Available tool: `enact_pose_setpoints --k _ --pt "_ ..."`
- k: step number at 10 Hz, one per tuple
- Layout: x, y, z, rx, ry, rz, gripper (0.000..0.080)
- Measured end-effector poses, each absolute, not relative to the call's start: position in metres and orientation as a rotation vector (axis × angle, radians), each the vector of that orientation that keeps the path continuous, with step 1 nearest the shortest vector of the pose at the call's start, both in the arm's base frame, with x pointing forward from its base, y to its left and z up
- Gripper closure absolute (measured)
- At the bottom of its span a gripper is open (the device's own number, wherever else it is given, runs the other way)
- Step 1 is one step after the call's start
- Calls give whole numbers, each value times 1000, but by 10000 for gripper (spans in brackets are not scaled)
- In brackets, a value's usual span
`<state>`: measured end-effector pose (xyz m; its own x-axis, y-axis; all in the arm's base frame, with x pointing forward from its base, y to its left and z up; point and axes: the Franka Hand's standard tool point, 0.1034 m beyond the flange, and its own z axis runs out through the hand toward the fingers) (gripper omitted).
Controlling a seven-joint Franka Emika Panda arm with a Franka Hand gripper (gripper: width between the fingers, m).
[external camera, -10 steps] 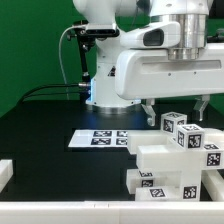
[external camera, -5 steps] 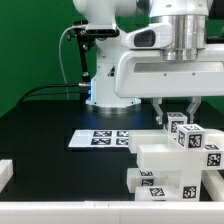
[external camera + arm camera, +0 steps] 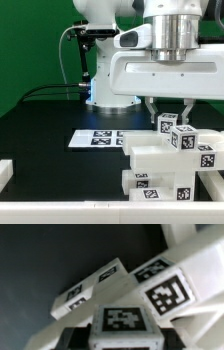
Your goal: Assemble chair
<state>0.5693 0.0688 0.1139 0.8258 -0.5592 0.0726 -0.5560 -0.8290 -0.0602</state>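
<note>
The chair (image 3: 165, 165) is a chunky white structure of blocks with black-and-white tags, standing on the black table at the exterior view's right. Two small tagged cubes top it. My gripper (image 3: 169, 114) comes straight down over it, its two fingers on either side of the left top cube (image 3: 167, 124). In the wrist view the dark fingers (image 3: 76, 338) press against both sides of that tagged cube (image 3: 124, 323), so my gripper (image 3: 124, 339) is shut on it. The chair's other tagged blocks (image 3: 165, 290) lie beyond.
The marker board (image 3: 98, 138) lies flat on the table at the chair's left. The robot base (image 3: 105, 75) stands behind. A white rail (image 3: 60, 207) runs along the table's near edge.
The fingers went from wide apart to closed on the top cube. The gripper and the whole chair then shifted a little to the exterior view's left.
</note>
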Motion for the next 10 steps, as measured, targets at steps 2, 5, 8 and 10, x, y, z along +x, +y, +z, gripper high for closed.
enact_pose_setpoints --k 2,5,8,10 --pt "571 73 114 -2839 1218 -142 518" --pt "573 78 114 -2653 1497 -161 518" --pt "573 79 114 -2644 1499 -160 429" --pt "573 79 114 -2681 1442 -160 247"
